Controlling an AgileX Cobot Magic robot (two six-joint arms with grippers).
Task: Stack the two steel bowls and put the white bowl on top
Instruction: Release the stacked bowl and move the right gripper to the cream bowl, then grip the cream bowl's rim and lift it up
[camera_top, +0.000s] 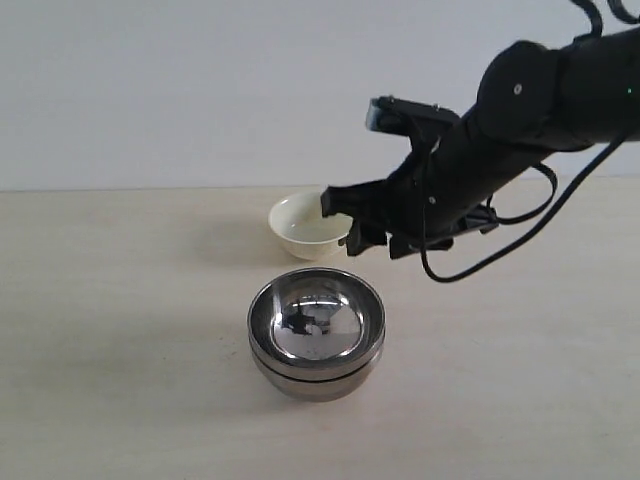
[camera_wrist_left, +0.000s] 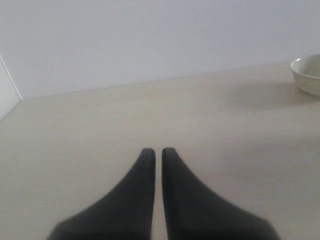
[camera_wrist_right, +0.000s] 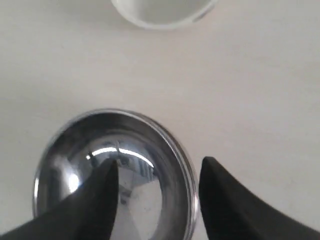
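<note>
Right gripper (camera_wrist_right: 160, 162) jaws spread apart, gripping nothing.
Just below the tips, the two steel bowls (camera_top: 316, 330), one nested in the other; beyond the tips, the white bowl (camera_top: 300, 225), upright on the table (camera_top: 120, 350). Left gripper (camera_wrist_left: 156, 150) jaws nearly together, empty, white bowl far ahead.

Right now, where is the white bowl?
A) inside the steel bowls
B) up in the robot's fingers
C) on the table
C: the white bowl sits on the table, apart from the stacked steel bowls.
</note>
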